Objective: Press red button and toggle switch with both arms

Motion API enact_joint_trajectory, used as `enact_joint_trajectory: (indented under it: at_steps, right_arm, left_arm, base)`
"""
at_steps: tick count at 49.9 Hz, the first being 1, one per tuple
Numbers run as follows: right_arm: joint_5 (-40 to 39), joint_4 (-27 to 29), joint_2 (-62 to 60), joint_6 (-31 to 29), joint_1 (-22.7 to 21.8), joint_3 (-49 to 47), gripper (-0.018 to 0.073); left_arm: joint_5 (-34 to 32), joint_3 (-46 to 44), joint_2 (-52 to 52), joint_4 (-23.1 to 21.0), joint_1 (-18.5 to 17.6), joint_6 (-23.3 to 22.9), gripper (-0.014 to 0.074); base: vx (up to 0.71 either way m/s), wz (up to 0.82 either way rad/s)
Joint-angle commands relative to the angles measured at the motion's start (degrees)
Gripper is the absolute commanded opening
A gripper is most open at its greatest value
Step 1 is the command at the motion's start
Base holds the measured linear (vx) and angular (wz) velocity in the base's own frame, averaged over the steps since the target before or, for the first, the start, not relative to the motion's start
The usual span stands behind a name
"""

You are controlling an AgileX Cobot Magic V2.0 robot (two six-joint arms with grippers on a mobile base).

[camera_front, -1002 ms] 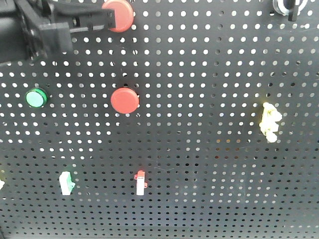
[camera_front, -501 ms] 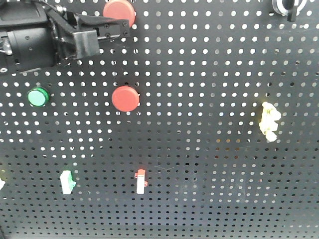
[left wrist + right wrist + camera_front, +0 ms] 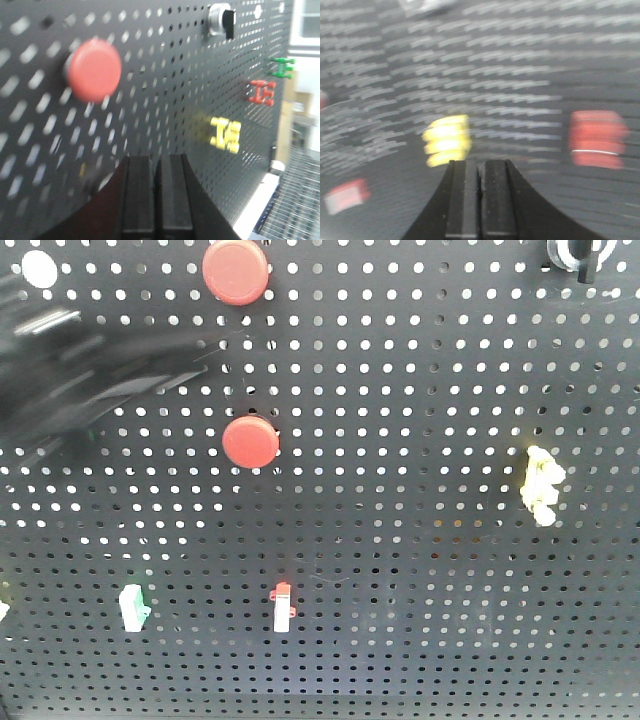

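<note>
Black pegboard (image 3: pixel 420 570): two red discs, red button (image 3: pixel 235 270) and smaller button (image 3: pixel 250 442); left fingers (image 3: pixel 137 200), right fingers (image 3: pixel 496 200) closed.

In the front view we count two round red discs: the larger red button (image 3: pixel 236 270) at the top edge and one smaller red button (image 3: pixel 250 442) left of centre. We count three small switches there: one yellow switch (image 3: pixel 541 485) at the right, one red-and-white switch (image 3: pixel 283 606) and one green-and-white switch (image 3: pixel 133 605) low down. There is one black selector knob (image 3: pixel 578 252) in the upper right corner and one blurred black arm (image 3: pixel 80 370) at the upper left. The left wrist view adds one red clip (image 3: pixel 262 92) and one green clip (image 3: pixel 282 67) at its right side. The right wrist view is too smeared for us to count.
</note>
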Motion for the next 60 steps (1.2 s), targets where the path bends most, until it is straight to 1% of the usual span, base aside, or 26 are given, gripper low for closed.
enact_joint_trajectory:
  at_steps: [1, 2, 6, 7, 10, 12, 15, 22, 30, 40, 46, 54, 60]
  right_arm:
    - [-3.7, 16.0, 4.4, -10.9, 0.1, -1.7, -0.0003]
    - [-3.7, 18.0, 5.1, -12.3, 0.1, -1.7, -0.0003]
    - [-3.5, 29.4, 9.4, -19.1, 0.1, -2.1, -0.0003]
    - [-2.9, 31.8, 11.1, -21.3, 0.1, -2.4, -0.0003]
    - [-1.2, 38.2, 15.0, -25.7, 0.6, -4.4, -0.0003]
    - [-0.3, 40.0, 17.6, -27.8, 1.3, -6.3, -0.0003]
    - [-0.2, 41.7, 21.3, -28.4, 3.0, -9.9, -0.0003]
    - [-3.1, 41.4, 28.6, -27.8, 6.3, -18.5, -0.0003]
    - [-4.1, 41.2, 34.0, -27.4, 6.2, -24.7, -0.0003]
    - [-7.2, 40.6, 36.2, -27.3, 6.1, -26.2, -0.0003]
    - [-8.9, 37.1, 36.2, -26.4, 6.1, -26.2, -0.0003]
    - [-11.9, 29.2, 35.9, -22.5, 6.1, -26.2, -0.0003]
    - [-14.7, 26.8, 34.9, -20.3, 6.1, -26.2, -0.0003]
  left_arm:
    - [-5.0, 3.6, -4.1, -2.2, 0.0, 0.0, 0.0002]
    - [-5.2, 4.3, -4.8, -2.2, 0.0, 0.0, 0.0002]
    - [-6.7, 7.7, -7.0, -2.2, 0.0, 0.0, 0.0002]
    - [-7.0, 8.4, -7.4, -2.1, 0.0, 0.0, 0.0002]
    - [-7.4, 9.7, -7.9, -2.1, 0.0, 0.0, 0.0002]
    - [-7.3, 9.8, -8.1, -2.0, 0.0, 0.0, 0.0002]
    - [-7.2, 9.8, -8.4, -1.7, 0.0, 0.0, 0.0002]
    - [-7.6, 9.8, -8.4, -1.6, 0.0, 0.0, 0.0002]
    - [-7.6, 9.8, -8.4, -1.4, 0.0, 0.0, 0.0002]
    - [-7.3, 9.8, -8.4, -1.2, 0.0, 0.0, 0.0002]
    - [-7.3, 9.8, -8.4, -1.2, 0.0, 0.0, 0.0002]
    - [-7.4, 9.8, -8.4, -1.2, 0.0, 0.0, 0.0002]
    - [-7.4, 9.8, -8.4, -1.2, 0.0, 0.0, 0.0002]
  base:
    - [0.0, 0.0]
    - [0.0, 0.0]
    - [0.0, 0.0]
    - [0.0, 0.0]
    - [0.0, 0.0]
    - [0.0, 0.0]
    - [0.0, 0.0]
    - [0.0, 0.0]
    - [0.0, 0.0]
    - [0.0, 0.0]
    - [0.0, 0.0]
    - [0.0, 0.0]
    - [0.0, 0.0]
